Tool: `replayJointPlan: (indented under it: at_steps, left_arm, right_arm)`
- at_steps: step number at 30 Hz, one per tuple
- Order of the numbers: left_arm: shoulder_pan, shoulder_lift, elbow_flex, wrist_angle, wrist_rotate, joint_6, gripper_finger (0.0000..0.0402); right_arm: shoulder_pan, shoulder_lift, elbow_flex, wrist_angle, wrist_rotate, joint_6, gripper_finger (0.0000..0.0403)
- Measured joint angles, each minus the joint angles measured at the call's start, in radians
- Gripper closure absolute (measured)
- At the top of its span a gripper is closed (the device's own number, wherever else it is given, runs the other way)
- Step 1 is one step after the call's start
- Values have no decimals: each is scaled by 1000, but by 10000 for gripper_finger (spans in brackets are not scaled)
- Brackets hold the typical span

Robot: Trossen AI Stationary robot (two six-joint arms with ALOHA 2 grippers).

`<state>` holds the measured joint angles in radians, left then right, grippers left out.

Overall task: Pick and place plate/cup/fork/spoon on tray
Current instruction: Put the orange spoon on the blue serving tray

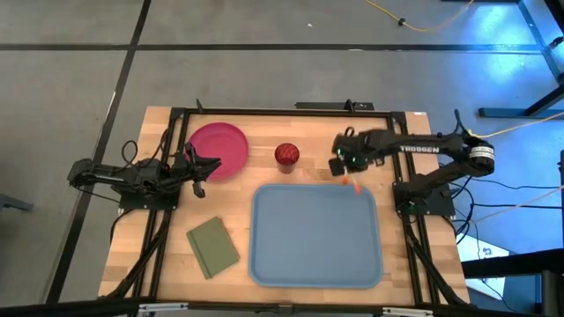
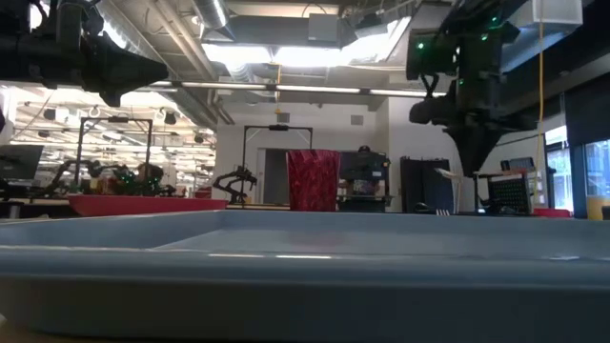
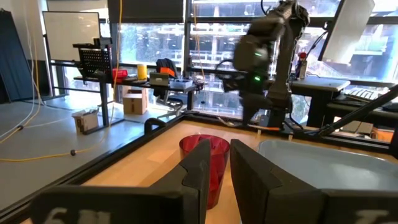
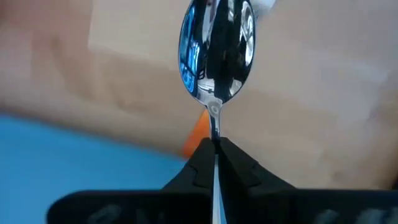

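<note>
My right gripper (image 1: 340, 164) is above the table just beyond the far rim of the light-blue tray (image 1: 264, 255) and is shut on the silver spoon (image 4: 216, 50). The spoon's bowl sticks out to the side of the fingers. A small orange piece (image 1: 354, 186) lies under it by the tray's rim; whether it is the fork, I cannot tell. The dark-red cup (image 1: 286, 155) stands upright on the table, far of the tray. The pink plate (image 1: 218, 150) lies flat at the far left. My left gripper (image 1: 203, 167) waits beside the plate, empty, its fingers a narrow gap apart (image 3: 219, 165). My right gripper pinches the spoon's thin neck (image 4: 214, 127), just behind the bowl, between its two fingertips. The fingers point down from above and stand across the spoon. The spoon is held about level, clear of the table. Its handle runs back between the fingers and is mostly hidden.
An olive-green square (image 1: 212, 246) lies flat left of the tray, near the table's near edge. The tray's blue floor (image 2: 381, 243) fills the low view's foreground. Black frame rails run along the table's left, right and far sides.
</note>
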<state>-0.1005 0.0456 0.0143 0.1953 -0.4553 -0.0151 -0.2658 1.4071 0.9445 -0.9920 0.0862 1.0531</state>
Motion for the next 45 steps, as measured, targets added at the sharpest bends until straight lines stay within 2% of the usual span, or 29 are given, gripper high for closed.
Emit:
replayJointPlan:
  at_steps: [5, 11, 16, 21, 25, 30, 38, 45]
  left_arm:
    - [0, 0, 0, 0, 0, 0, 346]
    - [0, 0, 0, 0, 0, 0, 346]
    - [0, 0, 0, 0, 0, 0, 347]
    - [0, 0, 0, 0, 0, 0, 346]
    - [0, 0, 0, 0, 0, 0, 347]
    - [0, 0, 0, 0, 0, 0, 347]
    - [0, 0, 0, 0, 0, 0, 346]
    - [0, 0, 0, 0, 0, 0, 347]
  right_arm:
    - [222, 0, -50, 18, 6, 265, 394]
    - [477, 2, -122, 193, 43, 591, 394]
    - [617, 22, -168, 225, 45, 812, 394]
    - [721, 58, -179, 273, -9, 994, 393]
    - [787, 101, -178, 340, -11, 1068, 393]
    - [825, 139, -178, 319, -12, 1122, 393]
    - [828, 151, -178, 303, -77, 1042, 373]
    - [828, 151, -178, 301, -89, 1037, 363]
